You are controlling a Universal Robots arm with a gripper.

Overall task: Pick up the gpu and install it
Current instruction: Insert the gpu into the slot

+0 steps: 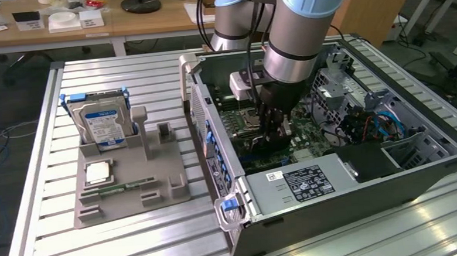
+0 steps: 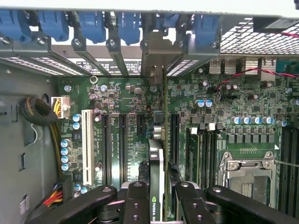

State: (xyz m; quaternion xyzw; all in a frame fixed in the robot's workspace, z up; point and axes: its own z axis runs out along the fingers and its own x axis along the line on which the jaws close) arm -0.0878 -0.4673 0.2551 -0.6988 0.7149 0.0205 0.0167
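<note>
Gpu [image 2: 156, 172] apparently clamped edge-on between closed jaws

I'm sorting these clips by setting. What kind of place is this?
Probably a robotics lab or workshop: an open computer case lies on a slatted metal table, a fixture holds spare parts, and a cluttered wooden desk stands behind.

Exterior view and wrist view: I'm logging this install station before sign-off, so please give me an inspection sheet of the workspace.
Surface: ribbed metal table, bearing a grey parts holder and the open computer case.
Job's things: gpu held edge-on over the motherboard slots, inside the case.
Clutter: hard drive upright in the holder; memory stick lying on it.
Grippers: gripper inside the case, fingers shut on the gpu.
Cables: yellow, red and black bundle beside the board.
Surroundings: wooden desk behind.
</note>
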